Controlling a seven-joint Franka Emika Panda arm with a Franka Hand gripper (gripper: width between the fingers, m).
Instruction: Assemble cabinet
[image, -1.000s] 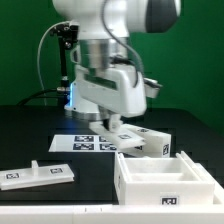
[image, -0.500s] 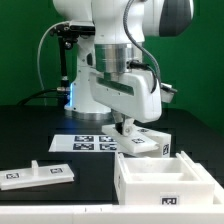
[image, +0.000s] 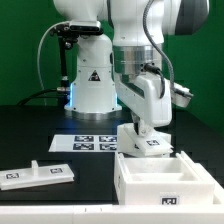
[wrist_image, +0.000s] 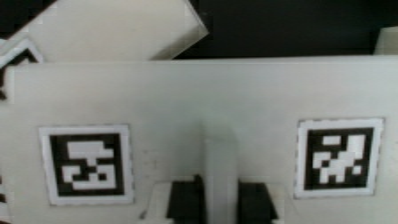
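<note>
Clearly an early stage: the cabinet is in loose white parts, nothing joined as far as I can see. 4 parts are visible in the exterior view: an open box (image: 150, 190) at the front, a flat piece (image: 35, 174) lying on the tabletop (image: 90, 200) toward the exterior view's left, well apart from the box, a tagged panel (image: 150, 143) just behind the box's far rim, and another white block behind that panel.

The hand (image: 142, 128) is down on that panel. In the wrist view the panel fills the frame, 2 tags facing the camera, with a raised rib running down between them and both fingers (wrist_image: 175, 192) either side of the rib. Judgement: clamped on the panel by the rib. I cannot tell whether the panel is off the tabletop or touching the box rim.

The wrist view also shows another white part (wrist_image: 116, 35) beyond the panel; which part is unclear.

Container: the box is open-topped with 1 tag on its front wall. Nothing shows inside, but the near wall hides part of the floor.

The marker board (image: 92, 143) lies flat behind, untouched.

Left to do, judging from this: everything, meaning fit the panel to the box, add the flat piece, then any other parts.
</note>
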